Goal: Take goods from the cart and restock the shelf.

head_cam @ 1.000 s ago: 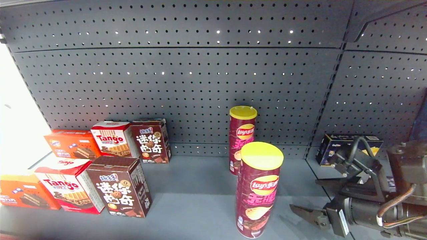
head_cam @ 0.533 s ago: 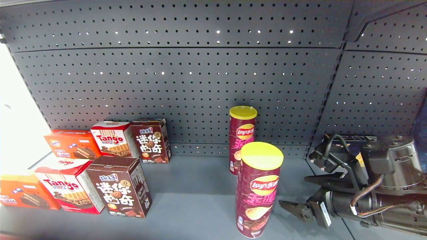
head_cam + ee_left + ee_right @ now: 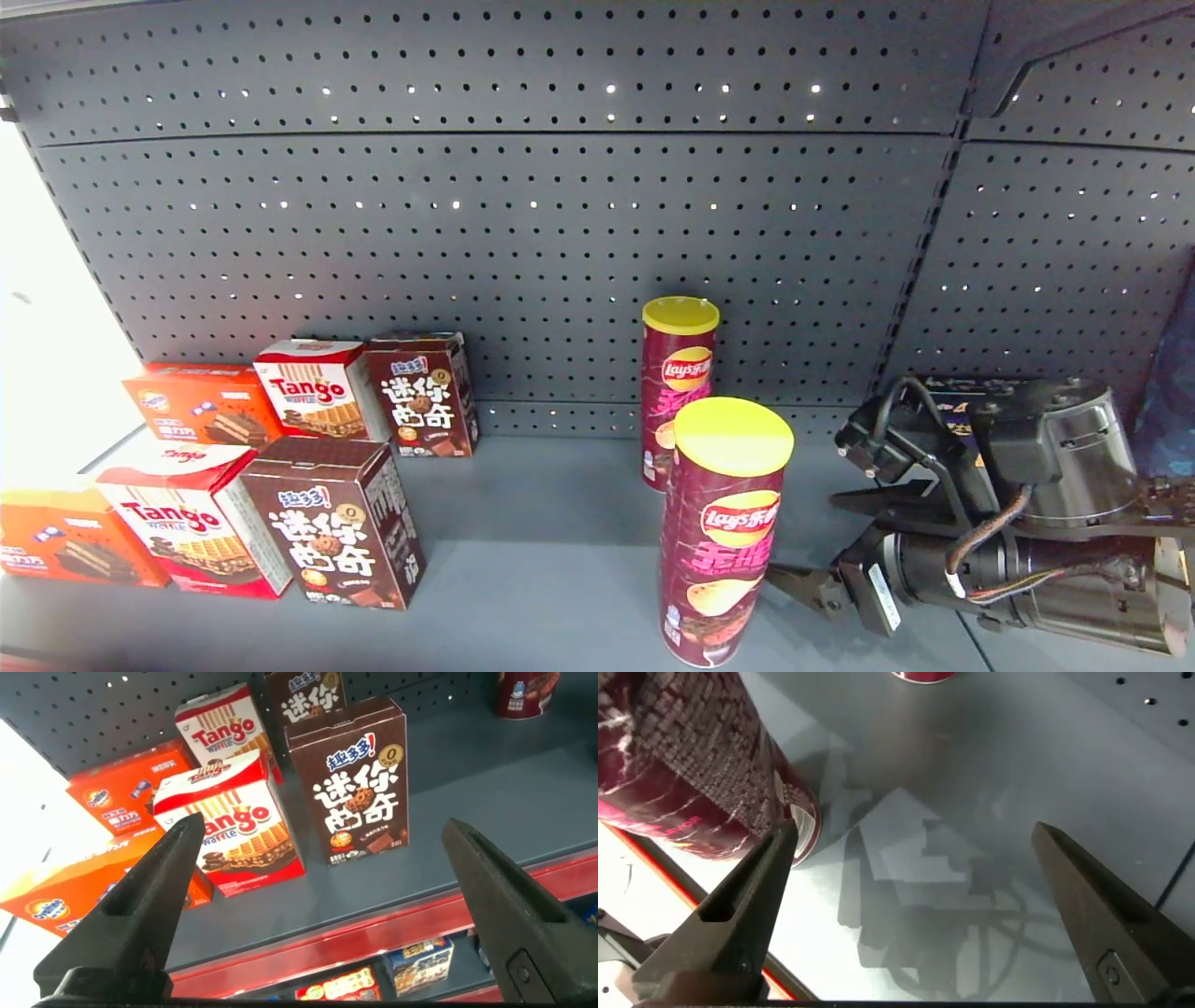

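My right gripper [image 3: 808, 541] hangs spread wide and empty just right of the front chip can [image 3: 724, 532], upright on the shelf [image 3: 541, 560] with a second can [image 3: 679, 387] behind it. My left gripper [image 3: 322, 826], also agape, faces the cookie box [image 3: 350, 784] well left of that can.

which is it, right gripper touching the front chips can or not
Cannot tell. Head view: one finger of the right gripper meets the outline of the front chips can; right wrist view also overlaps them, no plain gap.
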